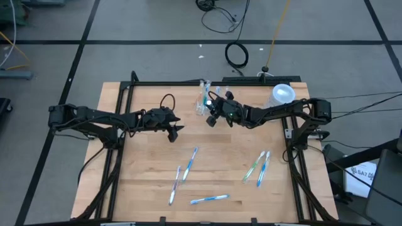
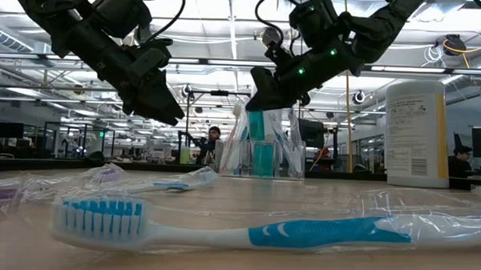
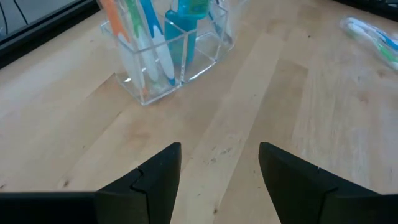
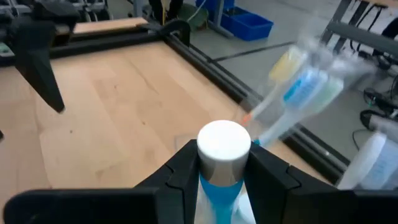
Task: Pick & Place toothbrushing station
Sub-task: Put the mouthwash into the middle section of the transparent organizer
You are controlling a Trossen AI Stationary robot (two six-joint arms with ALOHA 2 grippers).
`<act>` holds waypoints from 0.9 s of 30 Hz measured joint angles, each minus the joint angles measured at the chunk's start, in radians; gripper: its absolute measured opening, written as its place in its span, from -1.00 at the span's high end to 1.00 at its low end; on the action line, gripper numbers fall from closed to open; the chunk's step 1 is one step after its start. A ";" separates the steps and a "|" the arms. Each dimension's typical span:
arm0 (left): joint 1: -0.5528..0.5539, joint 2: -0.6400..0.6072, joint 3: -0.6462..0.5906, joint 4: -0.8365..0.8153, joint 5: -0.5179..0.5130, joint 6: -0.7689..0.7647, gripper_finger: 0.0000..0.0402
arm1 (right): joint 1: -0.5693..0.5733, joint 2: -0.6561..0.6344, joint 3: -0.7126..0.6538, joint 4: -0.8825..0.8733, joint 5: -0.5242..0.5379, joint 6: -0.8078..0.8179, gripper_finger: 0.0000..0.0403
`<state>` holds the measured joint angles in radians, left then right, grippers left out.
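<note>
At upper centre, the right claw [image 4: 222, 167] grips a white-capped blue tube [image 4: 222, 149] over the toothbrush holder [image 3: 166, 53], apparently lowering it in; next comes release, while the left claw [image 3: 219, 177] waits open.

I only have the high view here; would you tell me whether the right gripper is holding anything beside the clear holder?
Observer: Yes. The right wrist view shows the right gripper closed around a white-capped blue tube.
Operator: Thank you. Is the other arm carrying anything?
Observer: No. The left gripper is open, with nothing between its fingers.
Operator: And what is stored on the side it faces?
Observer: The toothbrushing station has upright toothbrushes in one compartment and a blue item in the next.
</note>
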<state>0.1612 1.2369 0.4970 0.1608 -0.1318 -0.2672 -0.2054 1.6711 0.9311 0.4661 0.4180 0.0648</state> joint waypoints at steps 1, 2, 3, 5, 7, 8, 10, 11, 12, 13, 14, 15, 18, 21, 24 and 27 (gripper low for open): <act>0.000 0.000 0.000 0.000 0.000 0.000 -0.11 | 0.000 0.001 -0.004 -0.003 0.000 0.007 0.53; 0.000 0.000 0.000 0.001 0.000 0.000 -0.11 | -0.001 0.002 -0.007 -0.004 0.000 0.017 0.53; 0.000 0.000 0.000 0.000 0.000 0.001 -0.11 | -0.001 0.002 -0.010 -0.002 0.000 0.029 0.53; 0.000 0.000 0.000 0.000 0.000 0.002 -0.11 | -0.005 0.002 -0.016 0.002 0.000 0.048 0.53; 0.000 0.000 0.000 0.001 0.000 0.002 -0.11 | -0.010 0.002 -0.029 0.000 -0.001 0.060 0.53; 0.000 0.000 0.000 0.000 0.000 0.002 -0.11 | -0.013 0.002 -0.037 -0.001 -0.001 0.066 0.53; 0.000 0.000 0.000 0.001 0.000 0.002 -0.11 | -0.019 0.002 -0.054 0.000 0.000 0.086 0.53; 0.000 0.000 0.000 0.001 0.000 0.002 -0.11 | -0.024 0.002 -0.063 0.000 0.000 0.095 0.53; 0.000 0.000 0.000 0.001 0.000 0.002 -0.11 | -0.027 0.002 -0.072 0.000 0.000 0.104 0.53; 0.000 0.000 0.000 0.001 0.000 0.002 -0.11 | -0.031 0.002 -0.080 0.001 -0.001 0.110 0.53; 0.000 0.000 0.000 0.001 0.000 0.002 -0.11 | -0.036 0.002 -0.088 0.001 0.000 0.113 0.53; 0.000 0.000 0.000 0.001 0.000 0.002 -0.11 | -0.038 0.002 -0.095 0.001 -0.001 0.114 0.52; 0.000 0.000 0.000 0.001 0.000 0.002 -0.11 | -0.042 0.002 -0.112 0.000 -0.001 0.106 0.49; 0.001 0.000 0.000 0.001 -0.001 0.002 -0.11 | -0.042 0.002 -0.121 0.003 -0.001 0.107 0.42; 0.001 0.000 0.000 0.001 -0.001 0.002 -0.11 | -0.042 0.002 -0.131 0.027 0.000 0.107 0.34; 0.001 0.000 0.000 0.001 -0.001 0.002 -0.11 | -0.042 0.001 -0.133 0.046 0.000 0.107 0.30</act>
<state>0.1619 1.2369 0.4969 0.1616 -0.1326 -0.2653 -0.2478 1.6725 0.7982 0.5120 0.4180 0.1718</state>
